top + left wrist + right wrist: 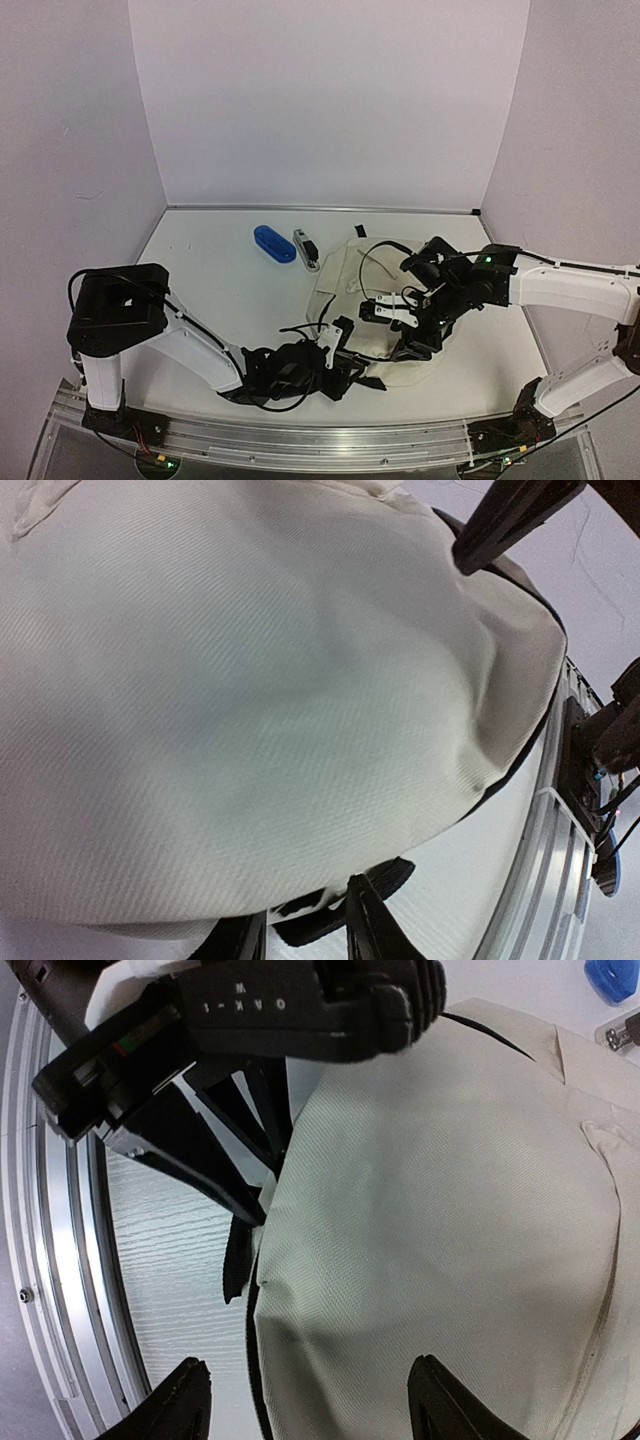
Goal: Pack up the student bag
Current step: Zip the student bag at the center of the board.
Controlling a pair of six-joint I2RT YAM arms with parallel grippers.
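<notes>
**Near edge.** An aluminium rail (300,440) carries both arm bases. The left arm reaches low across the surface (220,290) to the near border of the student bag (250,680). This low approach suits work on the bag's edge rather than its top.

**Left pincer.** The left pincer (305,935) is partly spread. A black strap tab (380,880) lies in or just behind the gap. It cannot be told whether either finger touches the tab. Judgement: the tab offers a hold for lifting or steadying the soft fabric.

**Student bag.** The bag lies flat, right of centre, between the two arms. Its cream panel faces up, and no opening is visible.

**Right pincer.** The right pincer (315,1400) hangs above the bag's near portion, spread wide and holding nothing. Judgement: it is placed to take hold of fabric or a zipper.

**Far side.** A blue item (273,243) and a silver-and-black item (306,250) lie just beside each other near the bag's far-left corner, not yet packed.

**Room.** The surface is white, enclosed by plain pale walls (330,100).
</notes>
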